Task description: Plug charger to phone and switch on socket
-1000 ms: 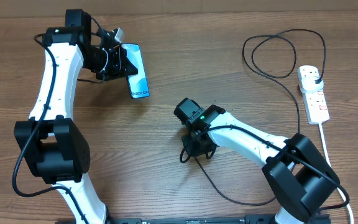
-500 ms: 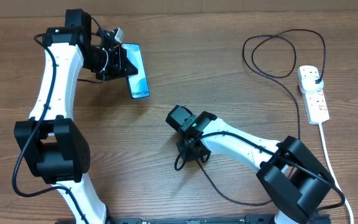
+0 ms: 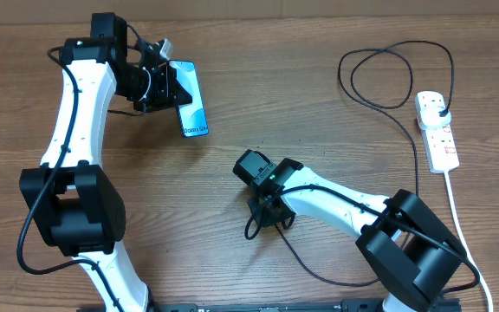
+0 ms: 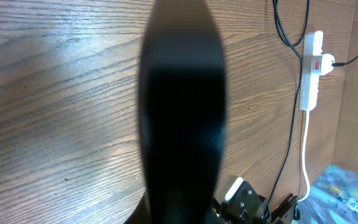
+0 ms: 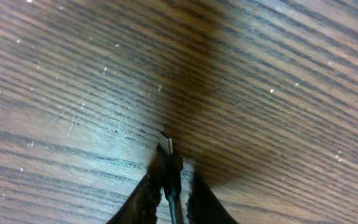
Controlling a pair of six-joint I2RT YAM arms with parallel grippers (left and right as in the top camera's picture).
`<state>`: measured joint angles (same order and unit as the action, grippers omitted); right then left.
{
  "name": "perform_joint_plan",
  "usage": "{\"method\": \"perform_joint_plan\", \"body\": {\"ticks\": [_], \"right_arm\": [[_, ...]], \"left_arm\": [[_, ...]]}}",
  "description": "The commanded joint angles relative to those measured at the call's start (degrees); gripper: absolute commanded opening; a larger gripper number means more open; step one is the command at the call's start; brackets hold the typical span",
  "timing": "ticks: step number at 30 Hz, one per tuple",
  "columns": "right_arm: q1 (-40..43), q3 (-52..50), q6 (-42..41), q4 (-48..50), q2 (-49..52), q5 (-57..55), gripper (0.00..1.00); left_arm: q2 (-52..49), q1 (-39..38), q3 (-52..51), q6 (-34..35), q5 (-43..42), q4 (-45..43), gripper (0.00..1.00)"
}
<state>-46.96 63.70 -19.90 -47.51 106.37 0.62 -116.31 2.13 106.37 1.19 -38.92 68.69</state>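
My left gripper (image 3: 171, 94) is shut on the phone (image 3: 193, 117) and holds it at the back left, lit screen up. In the left wrist view the phone (image 4: 182, 112) is a dark blurred shape filling the middle. My right gripper (image 3: 262, 217) is low over the table's middle, closing on the charger (image 3: 319, 273) near its end. In the right wrist view the connector tip (image 5: 166, 146) sticks out just beyond the fingers (image 5: 173, 186), close to the wood. The black cable loops round to its plug (image 3: 441, 109), which sits in the socket (image 3: 438, 139) at the right.
The socket's thick white cord (image 3: 457, 217) runs down the right edge of the table. The black cable makes a wide loop (image 3: 379, 78) at the back right. The socket (image 4: 312, 68) and the right arm (image 4: 247, 202) also show in the left wrist view.
My right gripper has moved left and slightly toward the front, mostly in the first half second. The left arm and the phone have not moved.
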Motion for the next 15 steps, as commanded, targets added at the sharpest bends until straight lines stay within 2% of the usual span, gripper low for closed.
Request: {"method": "perform_joint_plan", "body": {"ticks": [1,6,10,15], "right_arm": [[0.0,-0.8,-0.3,0.5,0.5,-0.6,0.13],[0.0,-0.8,-0.3,0.5,0.5,-0.6,0.04],[0.2,-0.3,-1.0,0.6,0.5,-0.5,0.04],[2.4,4.0,-0.7,-0.3,0.2,4.8,0.04]], "left_arm": [[0.7,-0.3,0.7,0.1,-1.5,0.0,0.04],[0.7,-0.3,0.7,0.1,-1.6,0.0,0.04],[0.7,-0.3,0.7,-0.2,-2.1,0.0,0.04],[0.7,-0.3,0.7,-10.9,-16.5,0.1,0.04]]}}
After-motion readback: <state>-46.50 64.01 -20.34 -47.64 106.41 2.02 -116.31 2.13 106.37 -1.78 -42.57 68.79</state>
